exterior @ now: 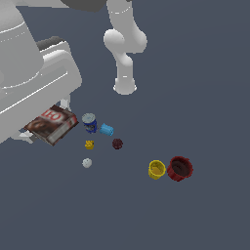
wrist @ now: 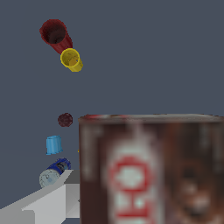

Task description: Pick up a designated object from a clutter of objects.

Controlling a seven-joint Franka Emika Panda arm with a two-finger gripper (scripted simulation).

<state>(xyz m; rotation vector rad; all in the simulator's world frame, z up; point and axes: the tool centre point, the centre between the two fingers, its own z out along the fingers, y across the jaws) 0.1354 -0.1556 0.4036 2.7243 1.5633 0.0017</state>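
i've got the box (exterior: 52,124) pinched in the gripper (exterior: 46,128), tilted clear of the can (exterior: 90,122) at its three o'clock.

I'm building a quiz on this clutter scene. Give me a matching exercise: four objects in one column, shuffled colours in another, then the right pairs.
Objects:
1. box
2. can
3. larger cup
4. ball nearest the yellow piece

Colours:
A. dark red
B. white
C. dark brown with red-and-white lettering
D. blue with a grey lid

Pairs: 1-C, 2-D, 3-A, 4-B
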